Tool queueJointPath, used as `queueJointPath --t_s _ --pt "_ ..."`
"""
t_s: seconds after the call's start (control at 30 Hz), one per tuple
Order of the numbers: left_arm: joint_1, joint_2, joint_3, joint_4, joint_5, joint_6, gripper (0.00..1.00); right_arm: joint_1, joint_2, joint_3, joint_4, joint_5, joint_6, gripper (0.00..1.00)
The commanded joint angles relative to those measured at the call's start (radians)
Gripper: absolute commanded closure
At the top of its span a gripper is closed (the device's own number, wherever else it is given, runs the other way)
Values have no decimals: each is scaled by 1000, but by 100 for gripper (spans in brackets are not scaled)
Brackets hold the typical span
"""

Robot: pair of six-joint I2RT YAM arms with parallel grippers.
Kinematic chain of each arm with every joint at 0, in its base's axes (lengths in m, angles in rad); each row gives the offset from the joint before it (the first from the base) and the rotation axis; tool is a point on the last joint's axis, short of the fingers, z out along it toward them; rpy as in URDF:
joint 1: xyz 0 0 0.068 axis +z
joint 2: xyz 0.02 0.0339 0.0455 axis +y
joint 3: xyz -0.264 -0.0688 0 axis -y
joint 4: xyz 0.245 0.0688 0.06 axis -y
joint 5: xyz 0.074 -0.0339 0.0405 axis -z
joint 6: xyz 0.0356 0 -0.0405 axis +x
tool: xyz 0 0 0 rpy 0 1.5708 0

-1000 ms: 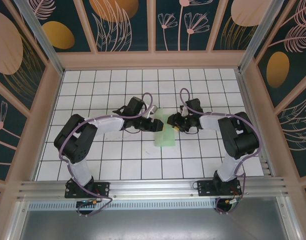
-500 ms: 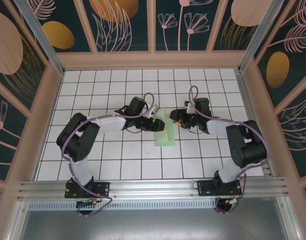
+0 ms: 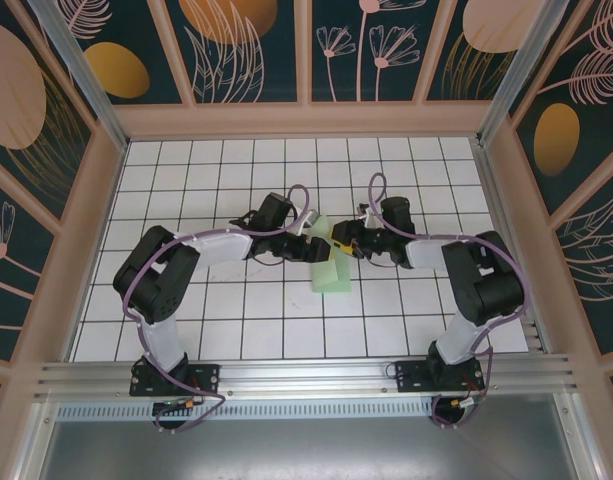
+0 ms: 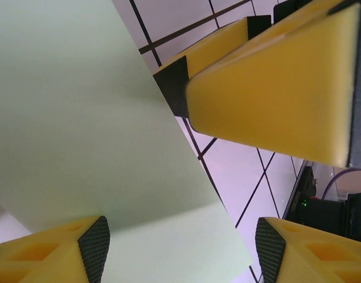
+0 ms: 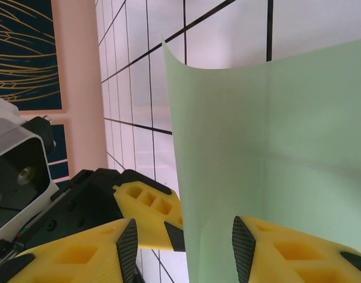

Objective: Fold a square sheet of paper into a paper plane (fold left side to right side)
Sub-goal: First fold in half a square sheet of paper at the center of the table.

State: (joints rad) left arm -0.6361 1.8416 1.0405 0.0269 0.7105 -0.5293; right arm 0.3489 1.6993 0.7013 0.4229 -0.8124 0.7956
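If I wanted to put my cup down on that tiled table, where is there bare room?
Bare tiles run along the back wall and across the front beside the rail. The middle is crowded: the left claw and right claw meet at the paper, with the left arm and right arm bent beside them.
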Motion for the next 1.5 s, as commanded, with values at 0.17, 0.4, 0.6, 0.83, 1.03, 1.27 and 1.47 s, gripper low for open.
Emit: queueJointPath --t_s 0.17,0.4,0.6,0.83,1.03,1.27,1.47 --pt "-8 4 20 19 22 -3 31 19 53 53 19 -36 -2 64" --pt "-8 -3 22 18 24 -1 31 20 60 69 -28 -24 -34 89" --pt "-8 -38 14 -5 -32 5 30 19 48 71 -78 4 -67 100" --pt "-7 -161 -44 -53 -264 -55 26 -5 21 55 -135 42 -108 100" --pt "-10 -163 -62 -51 -370 -168 27 -25 3 46 -174 77 -134 99" --pt "-55 -74 -30 -43 -389 -234 31 -34 2 49 -214 99 -156 97" --pt "-69 -35 -16 -54 -434 -276 32 -42 3 37 -214 111 -156 96"
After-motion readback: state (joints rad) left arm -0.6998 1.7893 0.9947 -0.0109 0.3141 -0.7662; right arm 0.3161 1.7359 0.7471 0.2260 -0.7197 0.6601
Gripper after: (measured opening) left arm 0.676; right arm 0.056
